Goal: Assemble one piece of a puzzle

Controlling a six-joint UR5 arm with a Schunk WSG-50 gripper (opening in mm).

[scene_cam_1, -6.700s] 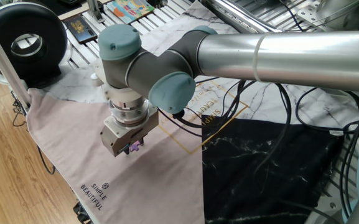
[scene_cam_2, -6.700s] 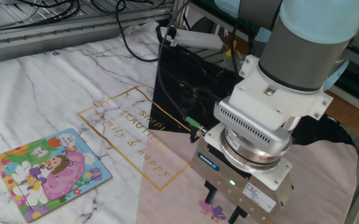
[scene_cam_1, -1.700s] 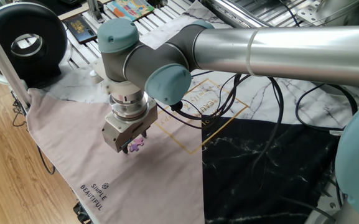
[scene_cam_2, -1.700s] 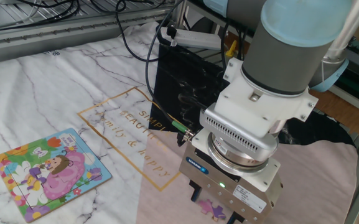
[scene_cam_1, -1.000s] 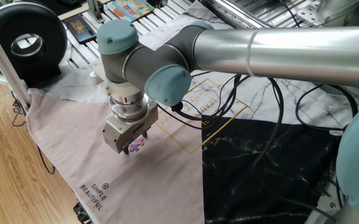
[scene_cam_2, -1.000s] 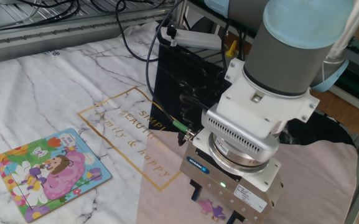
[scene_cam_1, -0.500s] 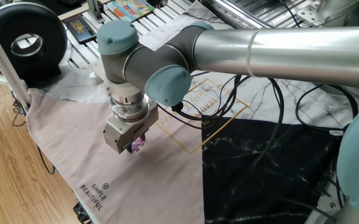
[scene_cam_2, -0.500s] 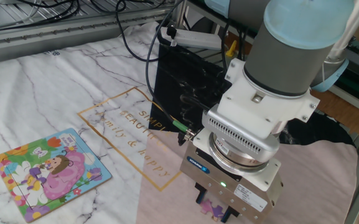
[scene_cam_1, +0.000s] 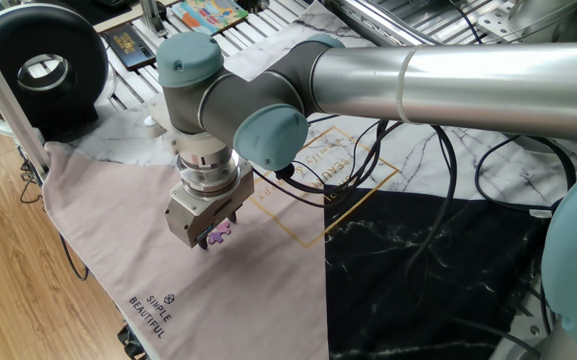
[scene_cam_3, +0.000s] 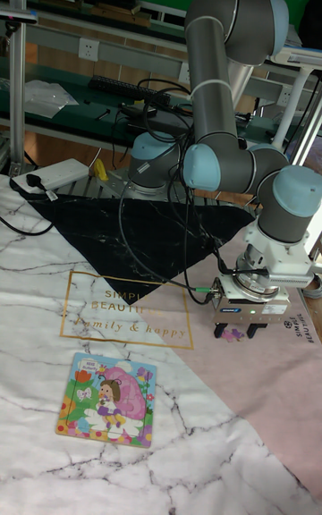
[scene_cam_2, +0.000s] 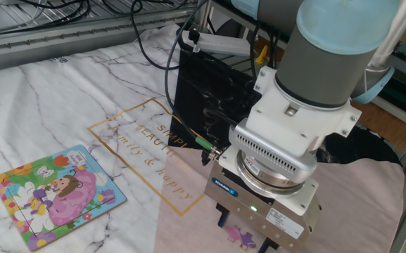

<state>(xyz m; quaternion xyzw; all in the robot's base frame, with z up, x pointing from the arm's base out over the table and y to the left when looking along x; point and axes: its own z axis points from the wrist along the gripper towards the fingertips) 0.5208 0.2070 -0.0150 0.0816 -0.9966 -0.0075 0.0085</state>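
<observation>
We saw a matt pink cloth (scene_cam_1: 118,230), a brushed-metal arm tube (scene_cam_1: 488,90) and a glossy printed puzzle (scene_cam_2: 55,193).

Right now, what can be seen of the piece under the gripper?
The piece is a tiny, flat, purple-violet jigsaw piece with knobbed edges. It lies on the pink cloth, directly below the gripper, between its open fingers; whether either finger touches it cannot be told. It is far from the puzzle, which lies on the marble-patterned cloth.
</observation>
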